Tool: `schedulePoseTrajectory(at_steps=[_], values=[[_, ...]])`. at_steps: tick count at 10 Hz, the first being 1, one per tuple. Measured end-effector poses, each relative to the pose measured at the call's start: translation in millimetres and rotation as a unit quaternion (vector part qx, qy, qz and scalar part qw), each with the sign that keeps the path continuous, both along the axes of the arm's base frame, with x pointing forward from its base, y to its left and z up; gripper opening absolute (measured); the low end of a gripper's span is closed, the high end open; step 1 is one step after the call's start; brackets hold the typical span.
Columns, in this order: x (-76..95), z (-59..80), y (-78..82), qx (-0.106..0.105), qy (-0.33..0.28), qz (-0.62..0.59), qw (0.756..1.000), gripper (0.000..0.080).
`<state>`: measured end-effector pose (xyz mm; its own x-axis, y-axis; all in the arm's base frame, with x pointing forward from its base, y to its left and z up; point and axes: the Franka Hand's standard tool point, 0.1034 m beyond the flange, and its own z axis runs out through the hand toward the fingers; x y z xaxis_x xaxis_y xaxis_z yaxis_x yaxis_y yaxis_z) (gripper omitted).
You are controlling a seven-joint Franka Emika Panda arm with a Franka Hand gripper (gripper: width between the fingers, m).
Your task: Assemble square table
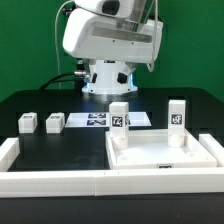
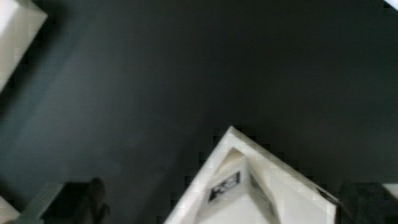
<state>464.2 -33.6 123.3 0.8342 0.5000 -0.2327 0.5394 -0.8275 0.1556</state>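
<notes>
Pincer (image 2: 222, 200) hanging w/ jaws spread fully wide, gripping nothing, touching nothing. Large white plastic square slab (image 1: 165, 158) w/ raised rim lying flat below it, one tagged corner showing btwn dark fingers (image 2: 80, 200). Two short white tagged legs (image 1: 119, 117) standing on slab, long axes vertical. Two spare legs (image 1: 27, 123) lying off to one side on matte black table (image 1: 60, 100).

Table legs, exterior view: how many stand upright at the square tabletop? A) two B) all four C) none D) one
A: one leg and a second leg stand upright at the far corners of the square tabletop. The other two legs sit apart from it on the black table, toward the exterior view's left.
</notes>
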Motion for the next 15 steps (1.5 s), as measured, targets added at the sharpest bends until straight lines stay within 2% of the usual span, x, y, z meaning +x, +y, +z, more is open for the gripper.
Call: schedulePoseTrajectory(at_steps=[2,7,9,10,11,13,15], values=[[-12.1,-4.2,-12.8,0.008,0.02,-0.044,0.999,0.0649],[-16.0,-5.2,-46.1,0.007,0.026,-0.053,0.998,0.0649],[-32.1,-9.0,-66.4,0.013,0.042,-0.148,0.988,0.0649],[-38.1,-11.5,-73.9,0.024,0.056,-0.182,0.981,0.0649],[-46.4,-15.4,-82.6,0.05,0.084,-0.254,0.962,0.0649],[-45.2,-22.0,-87.2,0.051,0.069,-0.25,0.964,0.0649],[-46.3,-22.8,-90.2,0.052,0.071,-0.247,0.965,0.0649]])
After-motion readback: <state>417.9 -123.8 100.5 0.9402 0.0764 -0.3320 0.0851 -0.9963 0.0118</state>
